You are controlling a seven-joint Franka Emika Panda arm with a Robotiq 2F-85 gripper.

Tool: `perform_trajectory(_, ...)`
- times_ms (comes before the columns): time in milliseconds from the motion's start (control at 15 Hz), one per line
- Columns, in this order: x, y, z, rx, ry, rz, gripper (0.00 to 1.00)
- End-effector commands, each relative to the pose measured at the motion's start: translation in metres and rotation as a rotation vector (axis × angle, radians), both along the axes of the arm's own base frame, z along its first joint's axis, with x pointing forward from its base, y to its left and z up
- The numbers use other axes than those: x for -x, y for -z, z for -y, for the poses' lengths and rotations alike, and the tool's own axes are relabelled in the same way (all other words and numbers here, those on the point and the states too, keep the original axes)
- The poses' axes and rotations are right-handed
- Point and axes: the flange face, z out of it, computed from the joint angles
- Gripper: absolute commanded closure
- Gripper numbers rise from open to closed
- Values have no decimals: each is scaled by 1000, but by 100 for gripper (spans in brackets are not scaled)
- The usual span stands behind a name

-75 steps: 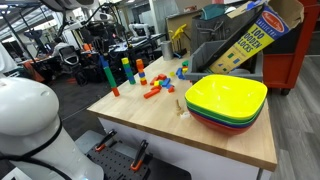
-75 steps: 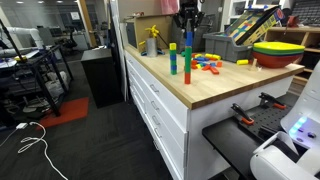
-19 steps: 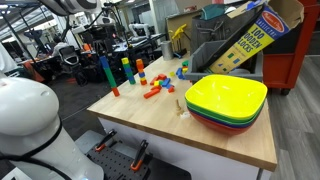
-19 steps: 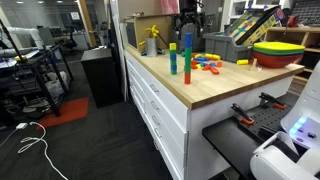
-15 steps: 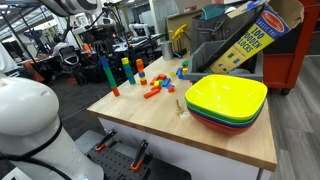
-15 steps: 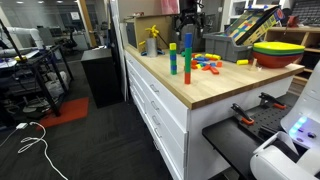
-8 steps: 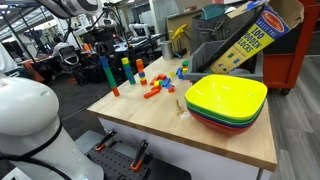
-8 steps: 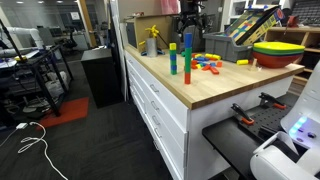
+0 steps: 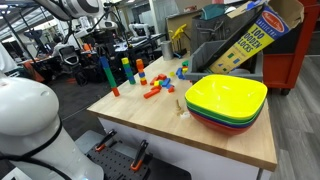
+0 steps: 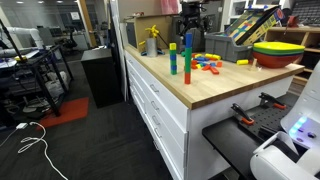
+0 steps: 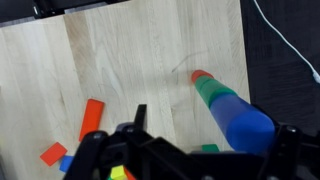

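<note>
My gripper (image 11: pixel 190 162) is open and holds nothing. It hangs just above a tall tower of blocks (image 11: pixel 225 105) with a blue top, green middle and red base. In both exterior views the gripper (image 10: pixel 190 22) (image 9: pixel 101 33) is over this tower (image 10: pixel 187 58) (image 9: pixel 107 75) near the table's left edge. A shorter yellow-topped tower (image 10: pixel 173 58) stands beside it. Loose red, orange, blue and yellow blocks (image 11: pixel 90 120) lie on the wood by the tower's foot.
A stack of bowls with a yellow one on top (image 9: pixel 226 100) (image 10: pixel 278 48) sits at the other end of the wooden table (image 9: pixel 150 120). Two short towers (image 9: pixel 133 70) and scattered blocks (image 9: pixel 153 90) lie between. A block box (image 9: pixel 250 40) leans behind.
The arm has shifted only slightly above the tall tower. The jaws have opened wide and no block has moved.
</note>
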Motion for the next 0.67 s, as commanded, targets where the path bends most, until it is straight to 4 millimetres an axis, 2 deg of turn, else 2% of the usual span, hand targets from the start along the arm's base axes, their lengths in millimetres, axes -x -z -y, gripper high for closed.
perform_trajectory(0, 2, 1, 6, 13, 22, 19, 0)
perform_trajectory(600, 3, -1, 3, -4, 14, 19, 0)
